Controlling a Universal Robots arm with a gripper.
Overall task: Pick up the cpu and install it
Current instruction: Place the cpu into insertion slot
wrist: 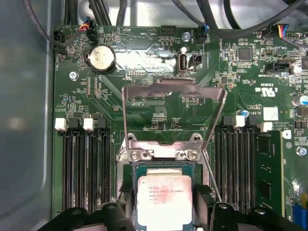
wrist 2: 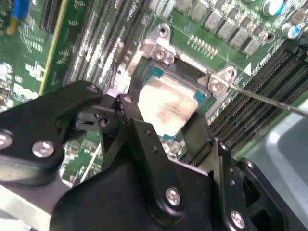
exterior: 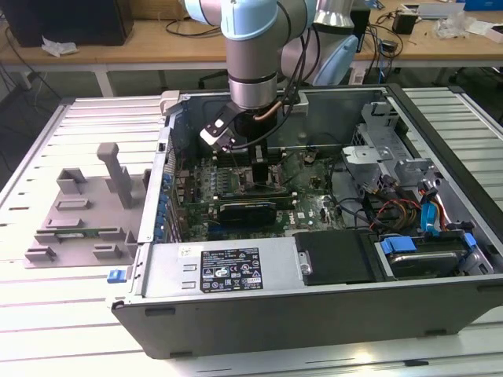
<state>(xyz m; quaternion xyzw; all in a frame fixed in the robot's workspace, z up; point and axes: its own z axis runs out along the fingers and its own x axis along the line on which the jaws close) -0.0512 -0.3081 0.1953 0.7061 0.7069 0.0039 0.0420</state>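
Where the first wrist view shows the load plate (wrist: 173,90) swung open, gripper (wrist: 163,214) straddles cpu (wrist: 163,195), socket frame (wrist: 161,155) close around.

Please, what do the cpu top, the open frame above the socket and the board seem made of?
The cpu top looks like metal: matt silver-grey, soft sheen, faint print. The frame seems bare sheet steel or similar: thin, bent, bright reflections. The board looks like green lacquered circuit laminate, glossy, with fine traces.
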